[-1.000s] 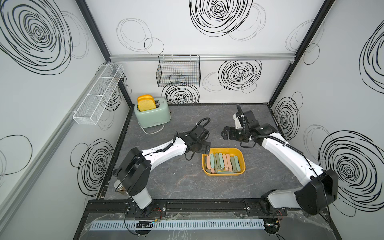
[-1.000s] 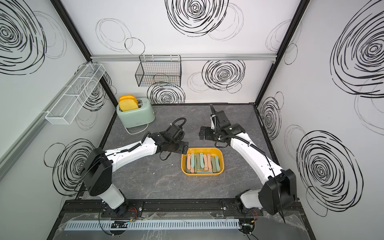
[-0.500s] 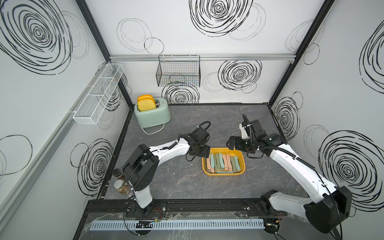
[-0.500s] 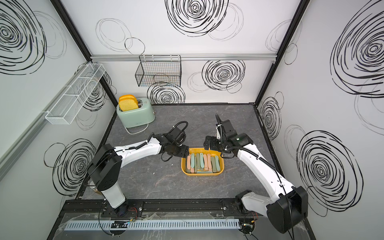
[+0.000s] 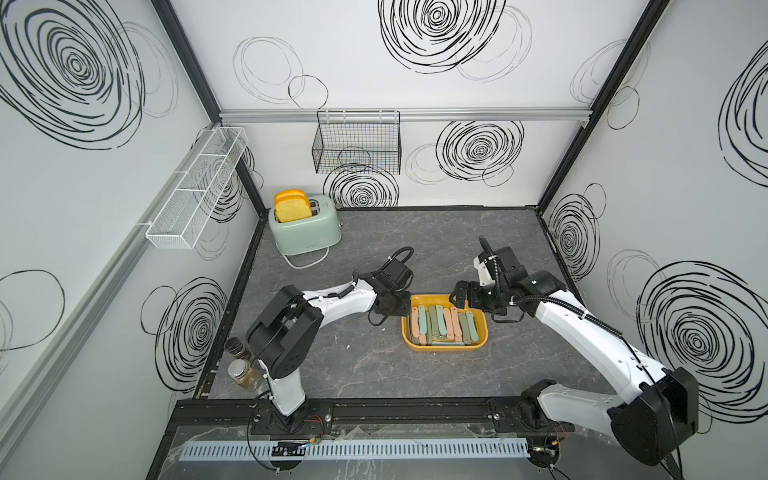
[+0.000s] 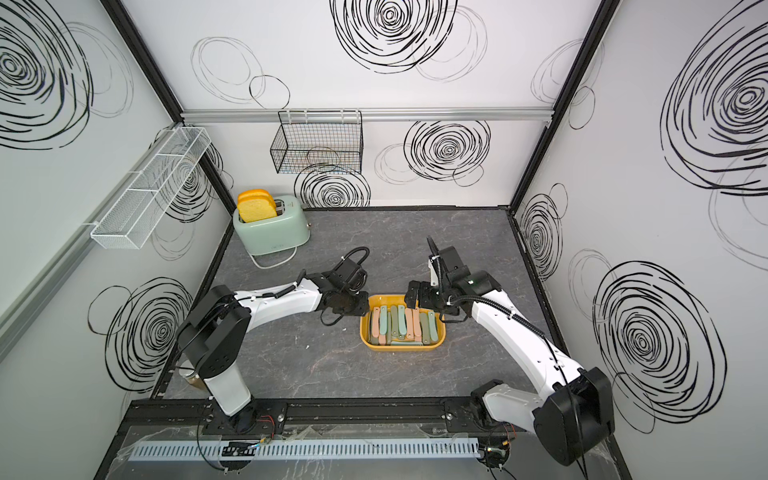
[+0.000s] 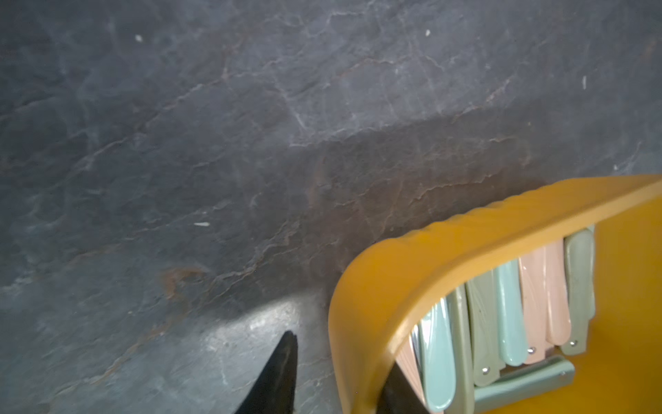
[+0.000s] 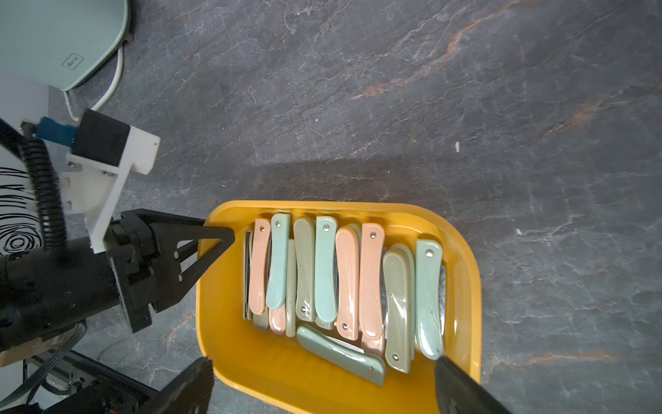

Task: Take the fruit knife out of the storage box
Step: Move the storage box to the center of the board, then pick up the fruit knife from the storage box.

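fruit knives [image 8: 326,269], folded and pastel-handled, lie packed side by side inside the storage box [image 8: 467,286] on the worktop [image 5: 353,365], one green knife [image 8: 340,355] crosswise at the row's end. our left jaws straddle the box's corner wall, partway closed, the outer finger [image 7: 283,369] not touching it, gripping nothing yet. our right jaws hang just above the box, spread wide and empty. we worry the wide span catches two handles at once, or a finger strikes the box's rim; if the left grip is loose, we expect the box to skid or tip.
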